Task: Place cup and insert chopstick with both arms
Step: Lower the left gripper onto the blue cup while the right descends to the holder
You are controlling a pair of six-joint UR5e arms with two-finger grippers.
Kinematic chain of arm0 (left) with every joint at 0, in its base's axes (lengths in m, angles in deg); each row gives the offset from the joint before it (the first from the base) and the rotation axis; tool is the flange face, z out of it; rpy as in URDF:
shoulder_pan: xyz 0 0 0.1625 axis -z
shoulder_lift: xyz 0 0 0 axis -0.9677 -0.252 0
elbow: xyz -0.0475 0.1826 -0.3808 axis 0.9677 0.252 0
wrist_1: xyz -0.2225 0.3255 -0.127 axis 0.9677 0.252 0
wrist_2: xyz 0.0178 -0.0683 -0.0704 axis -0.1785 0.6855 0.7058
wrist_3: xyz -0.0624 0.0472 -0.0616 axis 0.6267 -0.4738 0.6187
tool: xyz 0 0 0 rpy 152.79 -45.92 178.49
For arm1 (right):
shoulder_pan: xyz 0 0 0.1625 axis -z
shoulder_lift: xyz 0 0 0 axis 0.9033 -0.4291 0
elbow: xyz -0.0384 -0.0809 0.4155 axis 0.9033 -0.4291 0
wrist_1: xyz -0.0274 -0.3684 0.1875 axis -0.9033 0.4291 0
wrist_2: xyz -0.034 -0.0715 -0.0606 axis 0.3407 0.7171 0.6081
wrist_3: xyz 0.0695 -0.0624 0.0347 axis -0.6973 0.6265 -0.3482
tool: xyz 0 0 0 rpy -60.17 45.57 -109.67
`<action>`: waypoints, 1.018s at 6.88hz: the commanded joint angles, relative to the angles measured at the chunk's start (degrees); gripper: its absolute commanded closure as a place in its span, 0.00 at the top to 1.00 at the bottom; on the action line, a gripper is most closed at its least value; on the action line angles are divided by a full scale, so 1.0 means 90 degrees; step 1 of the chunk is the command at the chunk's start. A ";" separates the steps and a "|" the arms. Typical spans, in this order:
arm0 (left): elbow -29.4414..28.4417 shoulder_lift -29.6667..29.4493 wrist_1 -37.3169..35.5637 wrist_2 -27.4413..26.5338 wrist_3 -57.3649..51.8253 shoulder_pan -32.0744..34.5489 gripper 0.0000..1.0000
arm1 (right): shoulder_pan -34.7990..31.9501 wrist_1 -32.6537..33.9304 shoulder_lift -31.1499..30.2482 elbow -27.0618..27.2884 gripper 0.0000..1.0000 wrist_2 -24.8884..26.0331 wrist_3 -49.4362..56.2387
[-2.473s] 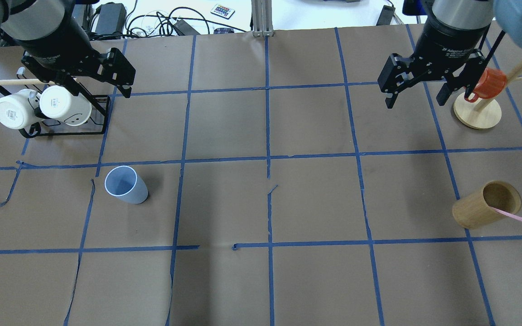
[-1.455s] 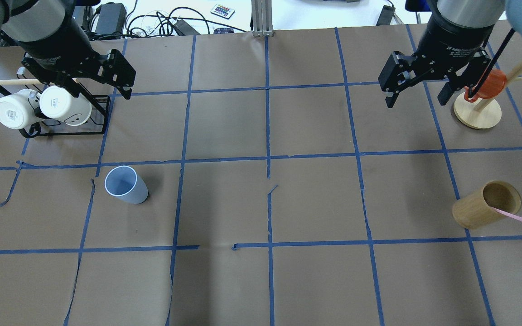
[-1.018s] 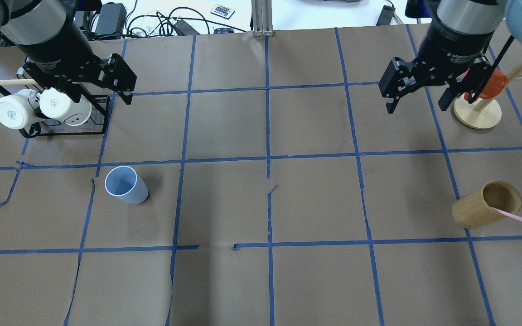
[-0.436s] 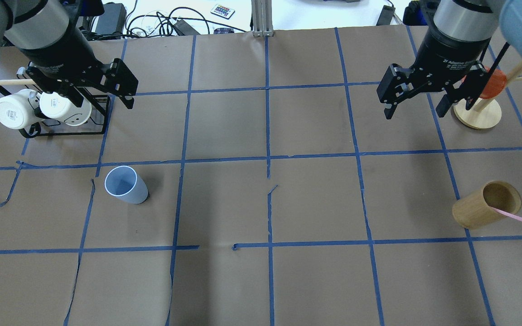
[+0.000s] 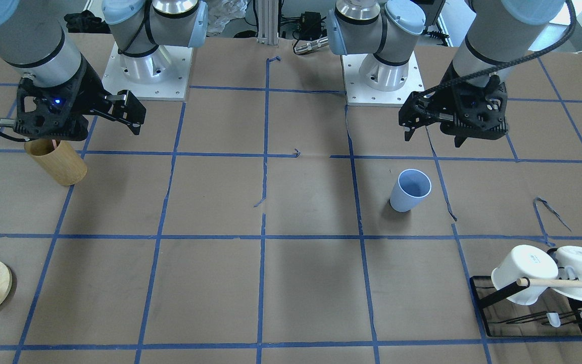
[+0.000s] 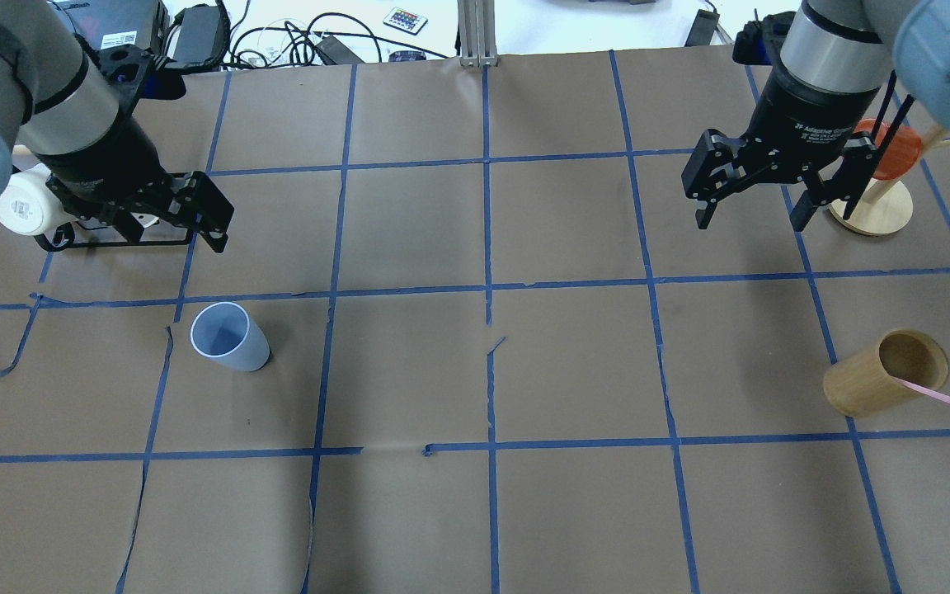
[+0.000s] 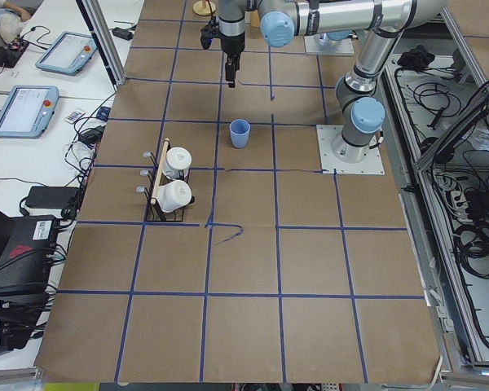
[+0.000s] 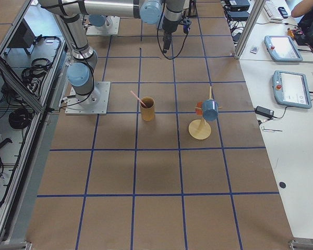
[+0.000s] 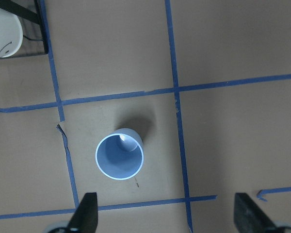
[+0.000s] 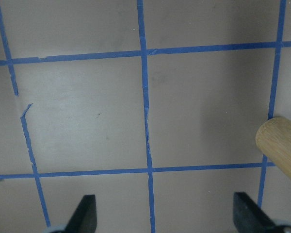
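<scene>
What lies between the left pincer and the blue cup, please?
Overhead view: only brown paper and one blue tape line separate left pincer from cup.

Light-blue cup [image 6: 229, 338], pale-pink chopstick [image 6: 938, 396], tan holder [image 6: 858, 393], brown table [image 6: 574, 363] gridded blue, apparently orange mug [image 6: 900, 153]

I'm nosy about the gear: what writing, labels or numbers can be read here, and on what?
"2F Adaptive": white print on the right claw; the end of the line is blurred.
White sticker on a black box: too small to read.
Marks on the bottoms of the white mugs: too blurred to read.
</scene>
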 commanded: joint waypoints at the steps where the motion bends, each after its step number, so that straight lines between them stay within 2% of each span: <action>1: 0.0970 0.0209 -0.0635 -0.0008 -0.0711 -0.0590 0.98 | 0.0010 -0.0195 -0.0015 0.0000 1.00 -0.0001 -0.0020; 3: 0.1715 0.0181 -0.1660 0.0011 -0.1413 -0.1127 0.99 | 0.0010 -0.0507 -0.0044 -0.0068 1.00 -0.0011 -0.0107; 7: 0.2224 -0.0171 -0.2657 0.0070 -0.1164 -0.1296 0.95 | 0.0184 -0.0976 -0.0035 -0.0050 1.00 0.0009 -0.0381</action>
